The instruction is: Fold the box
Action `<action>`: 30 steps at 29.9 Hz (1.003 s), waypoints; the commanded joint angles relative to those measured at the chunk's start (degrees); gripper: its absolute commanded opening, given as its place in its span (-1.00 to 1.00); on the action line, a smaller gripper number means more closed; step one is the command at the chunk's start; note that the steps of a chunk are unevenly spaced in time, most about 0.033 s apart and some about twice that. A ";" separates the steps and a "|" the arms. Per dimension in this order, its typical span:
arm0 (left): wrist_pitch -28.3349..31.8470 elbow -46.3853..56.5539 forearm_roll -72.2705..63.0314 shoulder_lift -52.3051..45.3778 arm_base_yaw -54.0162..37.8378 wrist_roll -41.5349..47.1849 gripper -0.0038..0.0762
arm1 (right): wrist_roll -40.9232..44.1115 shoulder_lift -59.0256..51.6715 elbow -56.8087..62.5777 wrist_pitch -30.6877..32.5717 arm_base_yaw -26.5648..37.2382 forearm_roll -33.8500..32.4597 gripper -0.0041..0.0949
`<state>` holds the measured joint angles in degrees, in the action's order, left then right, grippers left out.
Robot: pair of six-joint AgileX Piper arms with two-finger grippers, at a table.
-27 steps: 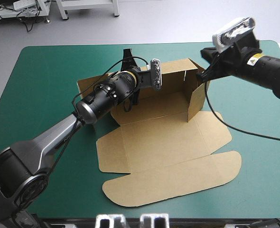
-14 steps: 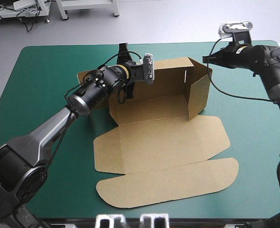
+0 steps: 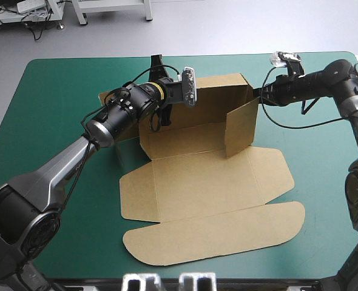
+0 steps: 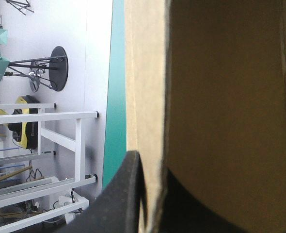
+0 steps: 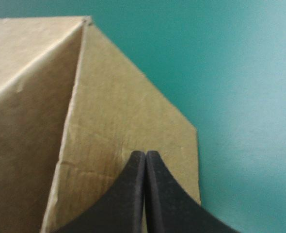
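High view: the box [image 3: 209, 182] lies mid-scene on the counter [image 3: 57, 121], its far wall raised and its lid flat on the near side.
Left wrist view: the left pincer [image 4: 145, 165] pinches the far wall [image 4: 148, 73].
Right wrist view: the right pincer [image 5: 145, 155], pressed together, bears on the right flap [image 5: 133, 111]. Excess push may buckle the flap or slide the box.

Table: my teal-green cover [image 3: 45, 109] spreads to rounded far corners.
Floor: a pale grey floor [image 3: 227, 24] lies beyond my table's far edge.
Furniture: a white metal frame [image 3: 112, 9] stands on that floor. A white bench [image 3: 21, 15] is at the far left, with cables [image 3: 39, 27] beneath it.
Off my left wrist: white rails [image 4: 46, 116] past the cover's edge, the scene turned a quarter.
Light: soft and even over floor and cover.
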<state>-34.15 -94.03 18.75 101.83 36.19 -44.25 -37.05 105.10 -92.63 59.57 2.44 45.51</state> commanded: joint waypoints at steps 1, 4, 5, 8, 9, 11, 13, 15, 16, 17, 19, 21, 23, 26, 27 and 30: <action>-1.55 -0.67 -3.90 -1.84 0.43 0.25 -0.93 | -4.43 -3.02 -1.49 6.36 0.25 4.87 -0.96; -2.40 -0.67 -4.60 -1.84 0.43 0.25 -0.93 | -7.40 -4.42 1.27 4.17 0.25 5.79 -0.96; -2.70 -0.67 -4.60 -1.84 0.43 0.25 -0.93 | -8.80 -5.19 2.79 2.19 0.25 6.95 -0.96; -4.10 -0.67 -4.60 -1.84 0.43 0.25 -0.93 | -16.41 -7.56 9.69 -3.03 0.25 13.02 -0.96; -4.41 -0.67 -4.64 -1.84 0.43 0.25 -0.93 | -20.03 -8.37 12.24 -3.95 0.25 15.35 -0.96; -4.52 -0.67 -4.88 -1.84 0.43 0.25 -0.93 | -28.70 -9.86 17.19 -6.26 0.25 20.16 -0.96; -4.63 -0.67 -5.27 -1.84 0.43 0.25 -0.93 | -38.79 -11.66 22.56 -8.17 0.25 26.89 -0.96; -5.29 -0.67 -6.29 -1.84 0.43 0.25 -0.93 | -47.08 -12.99 26.41 -8.17 0.25 33.08 -0.96; -5.72 -0.67 -6.56 -1.84 0.43 0.25 -0.93 | -50.27 -13.47 27.95 -8.17 0.25 35.80 -0.96; -6.04 -0.67 -6.56 -1.84 0.43 0.25 -0.93 | -52.06 -13.60 28.95 -8.17 0.25 37.59 -0.96; -6.88 -0.67 -6.56 -1.75 0.43 0.25 -0.93 | -53.44 -13.75 29.34 -8.69 0.25 37.39 -0.95; -7.59 -0.67 -6.56 -1.75 0.43 0.46 -0.93 | -54.24 -13.88 28.58 -7.92 0.85 33.91 -0.85; -8.13 -0.67 -6.56 -1.75 0.43 0.64 -0.93 | -53.67 -14.08 27.62 -5.09 1.73 29.84 -0.62; -8.41 -0.67 -6.56 -1.75 0.43 2.24 -0.93 | -48.37 -14.01 26.10 1.19 3.67 24.09 -0.03; -8.85 -0.67 -6.56 -1.75 0.43 2.24 -0.93 | -48.01 -14.01 25.99 2.50 3.68 24.23 0.23; -10.14 -0.67 -6.56 -1.26 0.80 2.14 -0.93 | -49.91 -13.79 25.99 2.54 2.33 24.83 0.54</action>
<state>-37.10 -94.48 16.08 101.66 36.19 -43.37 -85.92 93.95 -64.77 58.86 5.67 67.89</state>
